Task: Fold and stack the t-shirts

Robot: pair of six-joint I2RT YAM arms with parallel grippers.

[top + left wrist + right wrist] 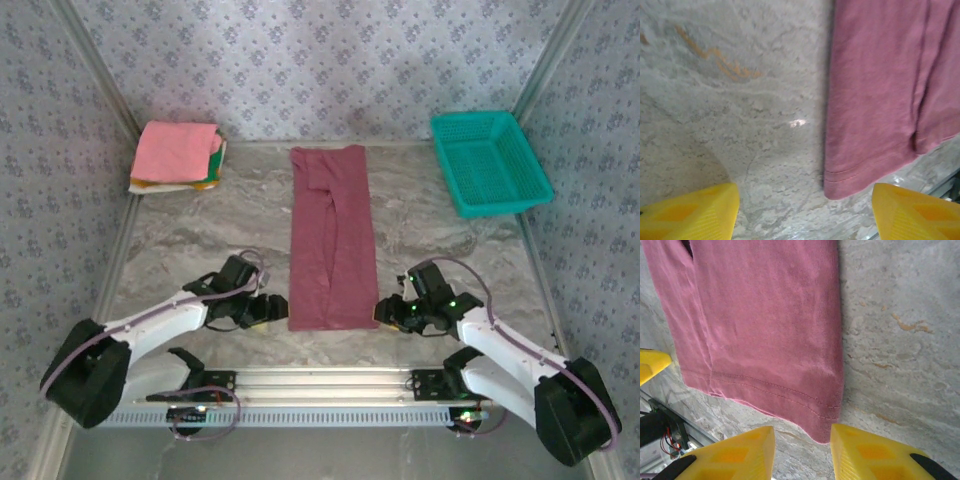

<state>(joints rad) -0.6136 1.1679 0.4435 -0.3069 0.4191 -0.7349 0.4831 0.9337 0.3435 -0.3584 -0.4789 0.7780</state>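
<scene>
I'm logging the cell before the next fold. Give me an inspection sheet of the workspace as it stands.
Surface: marble-look table, no spills seen.
Job's things: maroon t-shirt folded into a long strip, centre; stack of folded t-shirts, pink on top, far left corner.
Clutter: teal mesh basket, far right corner.
Grippers: left gripper open beside the strip's near left corner; right gripper open at its near right corner.
Cables: purple cables looped along both arms.
Surroundings: patterned walls.
</scene>
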